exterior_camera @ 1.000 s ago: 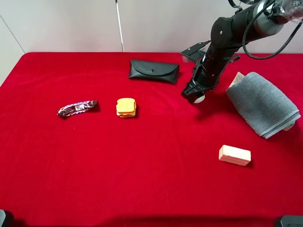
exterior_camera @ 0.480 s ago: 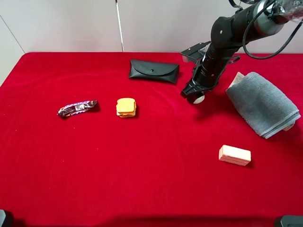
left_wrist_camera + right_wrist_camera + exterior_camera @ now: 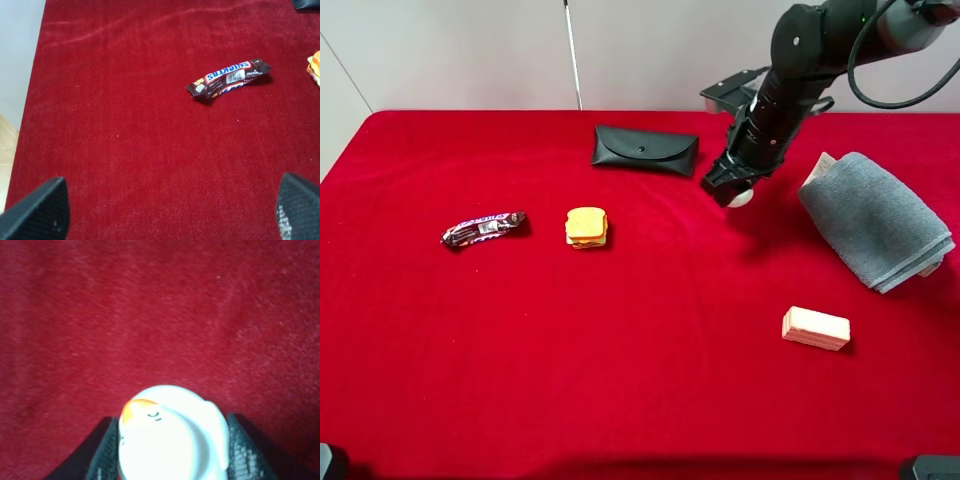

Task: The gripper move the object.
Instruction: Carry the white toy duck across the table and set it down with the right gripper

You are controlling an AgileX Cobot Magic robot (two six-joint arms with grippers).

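My right gripper (image 3: 733, 191) is shut on the small white knob-like object (image 3: 741, 197) and holds it just above the red cloth, right of the black case. In the right wrist view the white object (image 3: 170, 435) sits between my two black fingers (image 3: 102, 450), with a small orange mark on it. My left gripper (image 3: 170, 210) is open and empty; its two black fingertips (image 3: 40, 210) show above the cloth near the candy bar. The left arm does not show in the exterior view.
On the red table (image 3: 640, 380): a black glasses case (image 3: 645, 149), an orange-yellow sandwich toy (image 3: 586, 227), a Snickers bar (image 3: 483, 228) (image 3: 228, 79), a pinkish-beige block (image 3: 815, 328), and a folded grey towel (image 3: 875, 217) at the right.
My right gripper has risen a little with the white object in it and shifted slightly toward the back. Nothing else has moved.
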